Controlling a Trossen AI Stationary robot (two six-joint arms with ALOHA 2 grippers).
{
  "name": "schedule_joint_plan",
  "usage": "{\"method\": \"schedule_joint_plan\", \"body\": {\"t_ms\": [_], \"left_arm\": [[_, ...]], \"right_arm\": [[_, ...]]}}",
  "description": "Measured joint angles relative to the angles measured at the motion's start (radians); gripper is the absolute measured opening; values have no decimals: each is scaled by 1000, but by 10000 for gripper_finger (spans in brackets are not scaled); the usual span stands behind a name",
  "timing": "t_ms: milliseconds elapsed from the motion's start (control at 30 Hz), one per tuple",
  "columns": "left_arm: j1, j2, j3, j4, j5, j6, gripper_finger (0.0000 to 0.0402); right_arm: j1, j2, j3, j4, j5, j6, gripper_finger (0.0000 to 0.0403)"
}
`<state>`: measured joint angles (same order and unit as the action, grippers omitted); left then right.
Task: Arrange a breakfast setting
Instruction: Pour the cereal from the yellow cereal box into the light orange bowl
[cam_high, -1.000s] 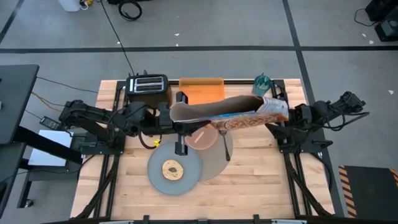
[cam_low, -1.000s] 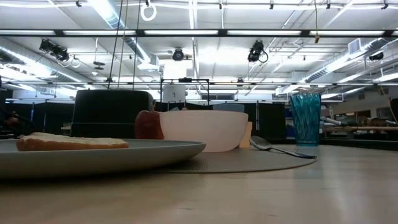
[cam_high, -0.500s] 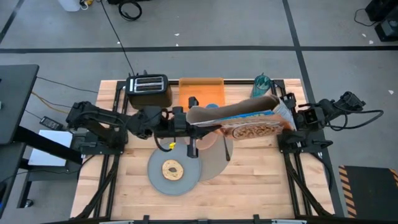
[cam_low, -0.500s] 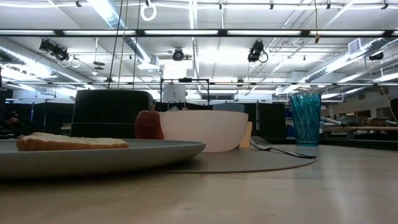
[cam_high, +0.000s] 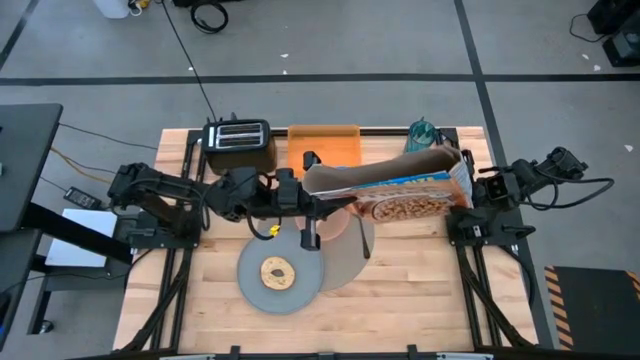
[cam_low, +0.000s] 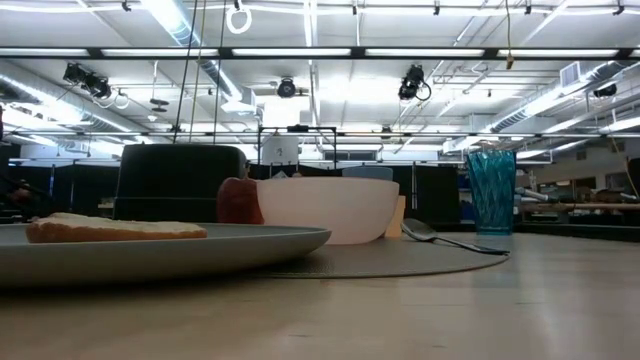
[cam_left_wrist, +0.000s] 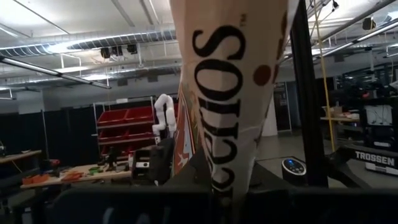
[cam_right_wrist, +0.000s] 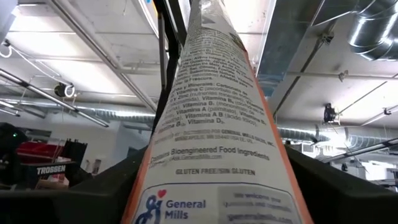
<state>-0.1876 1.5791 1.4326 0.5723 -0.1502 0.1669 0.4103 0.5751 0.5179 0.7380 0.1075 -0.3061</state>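
A cereal box (cam_high: 390, 190) hangs lengthwise over the table's middle, held between my left gripper (cam_high: 306, 192) and my right gripper (cam_high: 468, 190), both shut on it. Under it, the translucent pink bowl (cam_low: 327, 210) stands on the round grey mat (cam_high: 352, 262), with the metal spoon (cam_high: 363, 243) beside it on the mat. The blue-grey plate (cam_high: 262, 288) with the bagel (cam_high: 277, 272) overlaps the mat's left edge. The red apple (cam_low: 237, 200) stands behind the bowl in the low view. The blue cup (cam_high: 420, 133) stands at the far right. My left gripper pinches the box's left end (cam_left_wrist: 224, 177) between its two fingers, coming level from the table's left, fingers along the box. My right gripper pinches the box's right end (cam_right_wrist: 211, 199) between its two fingers, coming level from the table's right. The box lies about level, clear of the table.
A black toaster (cam_high: 238, 137) and an orange tray (cam_high: 325, 146) stand along the far edge. A small yellow thing (cam_high: 272, 231) is on my left gripper. Bare wood shows along the near edge and at the near right.
Both grippers have carried the cereal box toward the table's right edge. The box has turned about its length, so that its printed front with the cereal picture now faces up more fully. Both stay shut on it.
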Motion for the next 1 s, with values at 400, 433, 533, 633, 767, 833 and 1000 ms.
{"method": "schedule_joint_plan", "body": {"t_ms": [400, 433, 533, 633, 767, 833, 1000], "left_arm": [[0, -6, 4, -92, 4, 2, 39], [0, -4, 3, -119, 1, 2, 52], [-10, -3, 1, -180, -24, 5, 101], [-17, -25, 1, -276, -50, 5, 152], [-18, -74, 1, -467, -66, -6, 200], [-19, -105, 1, -573, -68, -44, 213], [-19, -183, 1, -970, -72, -221, 218]], "right_arm": [[0, -5, -2, -32, 8, 0, 205], [0, -11, -2, -55, 18, 2, 205], [0, -41, -4, -113, 48, 13, 207], [0, -76, -4, -169, 55, 31, 205], [0, -134, -4, -247, 76, 53, 203], [0, -168, -3, -303, 94, 54, 203], [0, -248, 10, -503, 174, 85, 202]]}}
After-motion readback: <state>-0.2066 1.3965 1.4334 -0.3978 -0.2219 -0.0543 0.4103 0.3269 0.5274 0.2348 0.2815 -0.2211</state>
